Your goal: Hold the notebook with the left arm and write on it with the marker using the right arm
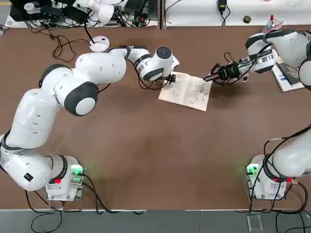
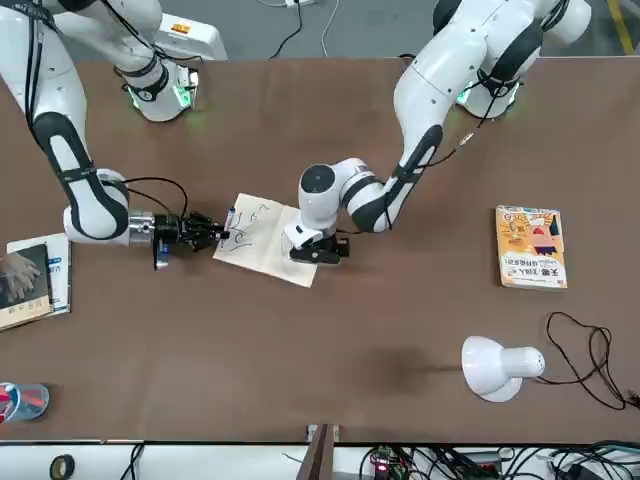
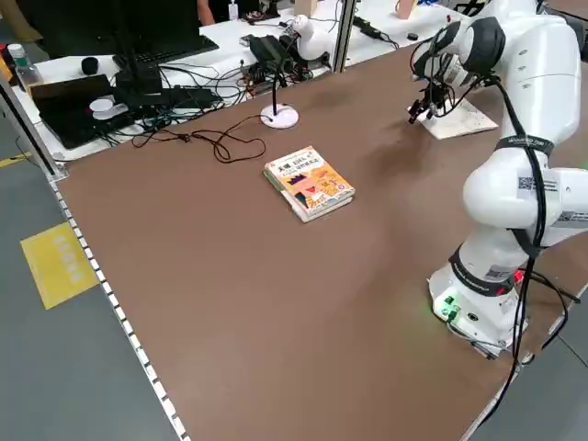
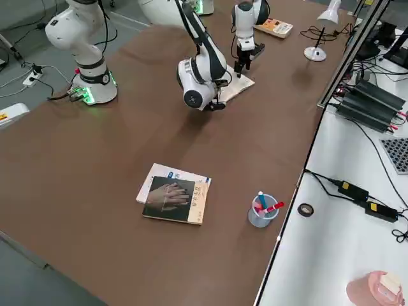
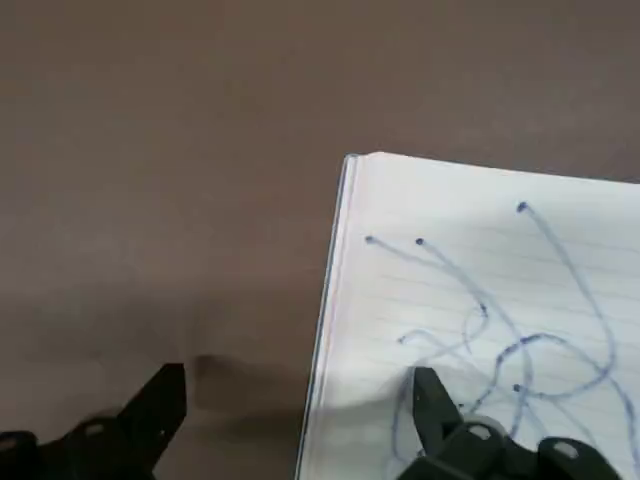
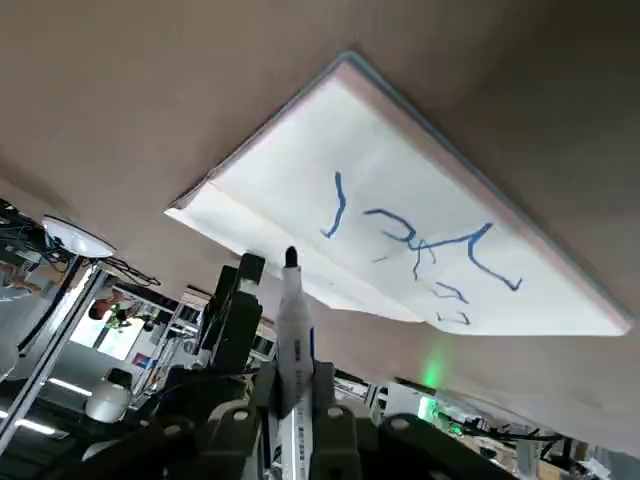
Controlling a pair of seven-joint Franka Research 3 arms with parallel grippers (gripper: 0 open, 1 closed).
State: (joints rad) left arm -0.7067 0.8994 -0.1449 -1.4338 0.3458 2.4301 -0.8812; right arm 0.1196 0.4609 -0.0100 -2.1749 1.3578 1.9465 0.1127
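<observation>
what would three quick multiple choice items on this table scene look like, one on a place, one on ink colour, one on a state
1. Where is the left end effector?
A. At the notebook's edge, one finger on the page
B. Over the orange-yellow book
C. Parked by its base

2. What colour are the scribbles on the notebook?
A. Red
B. Blue
C. Green

3. What is the right end effector doing?
A. Open and empty
B. Shut on the marker
C. Gripping the lamp

Answers:
1 A, the left wrist view shows one finger on the paper and the other on the table.
2 B, the right wrist view shows blue lines.
3 B, the marker stands clamped between its fingers, tip pointing at the page.
</observation>
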